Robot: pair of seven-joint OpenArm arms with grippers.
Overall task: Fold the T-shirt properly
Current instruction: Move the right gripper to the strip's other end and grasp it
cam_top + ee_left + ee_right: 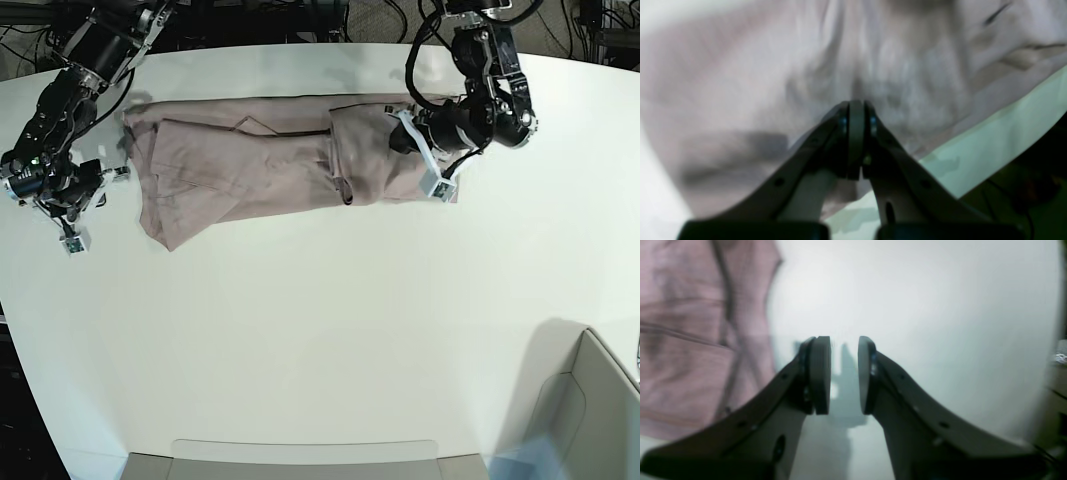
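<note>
The pink-mauve T-shirt (250, 165) lies folded into a long band across the back of the white table (320, 330). My left gripper (420, 155) is at the shirt's right end. In the left wrist view the left gripper (857, 103) has its jaws closed together, and the T-shirt fabric (740, 83) puckers at the tips, blurred. My right gripper (95, 205) hangs just off the shirt's left end. In the right wrist view the right gripper (844, 340) is open a little and empty over bare table, with the T-shirt (690, 340) to its left.
A grey bin (590, 400) stands at the front right corner. A flat grey tray (300, 455) lies along the front edge. Cables and dark gear run behind the table's back edge. The table edge shows in the left wrist view (1007, 156).
</note>
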